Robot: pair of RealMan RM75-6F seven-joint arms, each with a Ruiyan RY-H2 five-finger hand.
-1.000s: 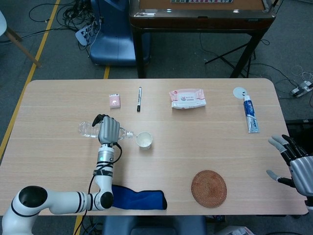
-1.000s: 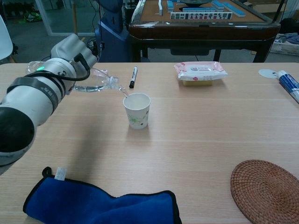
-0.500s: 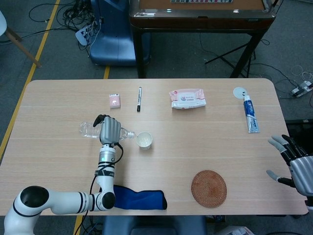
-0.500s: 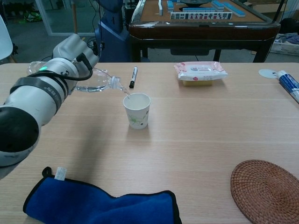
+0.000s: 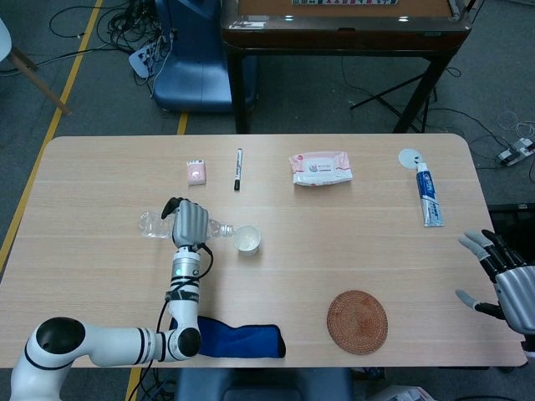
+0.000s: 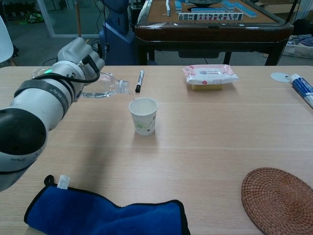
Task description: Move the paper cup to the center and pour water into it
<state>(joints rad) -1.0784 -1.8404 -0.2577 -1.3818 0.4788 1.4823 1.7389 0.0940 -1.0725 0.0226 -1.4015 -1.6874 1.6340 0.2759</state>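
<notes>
We judge the pour underway: our left hand grips the water bottle, tipped with its mouth just above the paper cup, which stands mid-surface. Our right hand waits spread, empty, far from the cup.

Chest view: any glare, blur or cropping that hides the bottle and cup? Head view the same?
Chest view: sharp and evenly lit; the left arm looms large and covers much of the water bottle, its neck clear over the paper cup; soft shadows only. Head view: sharp, no glare; the left hand covers the bottle's middle; the right hand sits at the frame edge.
</notes>
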